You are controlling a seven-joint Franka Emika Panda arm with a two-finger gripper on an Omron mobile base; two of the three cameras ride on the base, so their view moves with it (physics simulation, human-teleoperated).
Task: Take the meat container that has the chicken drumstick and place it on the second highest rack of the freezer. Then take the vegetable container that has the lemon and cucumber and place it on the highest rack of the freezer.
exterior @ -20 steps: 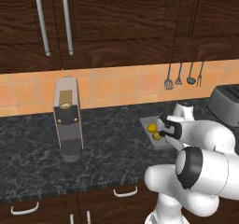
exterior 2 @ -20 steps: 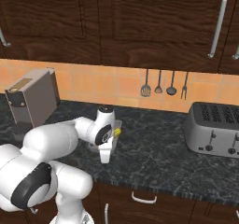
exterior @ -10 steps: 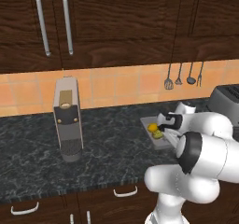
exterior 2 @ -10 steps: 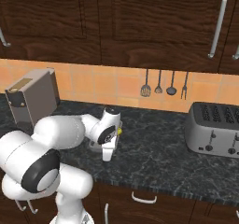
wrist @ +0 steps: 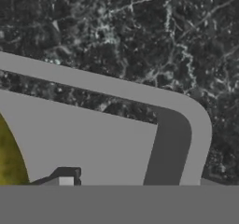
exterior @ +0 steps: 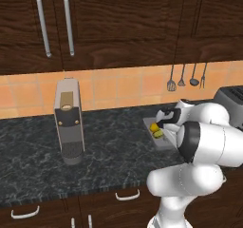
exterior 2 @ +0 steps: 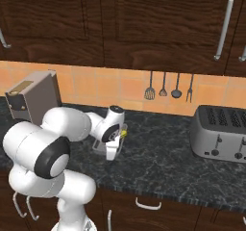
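Arm bent low, gripper (exterior: 163,122) over vegetable container (exterior: 162,140) — lemon (exterior: 154,127) inside

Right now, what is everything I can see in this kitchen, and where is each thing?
vegetable container: one, grey tray, on the counter under the hand
lemon: one, yellow-orange, in the tray
cucumber: one, yellow-green, beside the lemon
coffee machine: one, grey, counter left
toaster: one, silver, counter right
utensils: four, dark, hanging on the orange tiled wall
cabinets: dark wood, above the counter
counter: one, black marbled
gripper: one, dark, low over the tray, jaws apart
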